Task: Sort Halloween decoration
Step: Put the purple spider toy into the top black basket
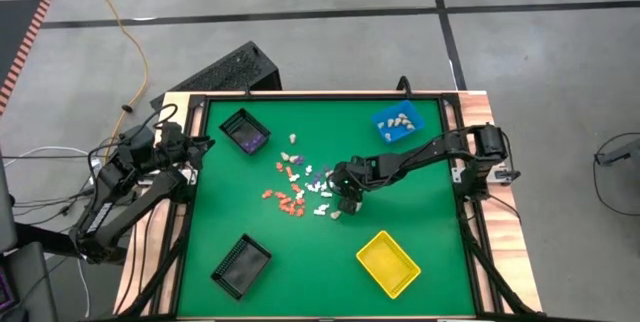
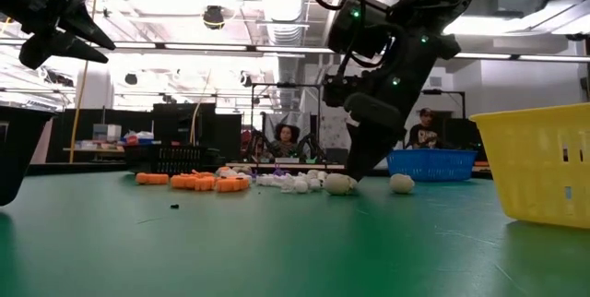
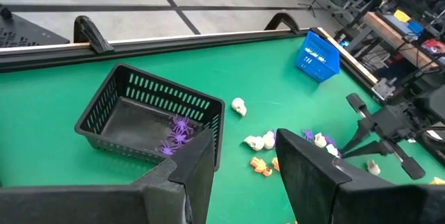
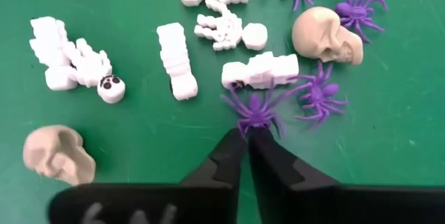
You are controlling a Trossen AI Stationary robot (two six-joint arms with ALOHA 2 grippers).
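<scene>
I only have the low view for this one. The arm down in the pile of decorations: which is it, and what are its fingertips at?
Observer: The right gripper. Its fingers are closed together, tips at a purple spider; whether the spider is pinched, I can't tell.
Operator: Any purple ones sorted already?
Observer: Yes, several purple spiders lie in the black bin near the left arm.
Operator: And the left gripper?
Observer: The left gripper hangs open near that bin, holding nothing.
</scene>
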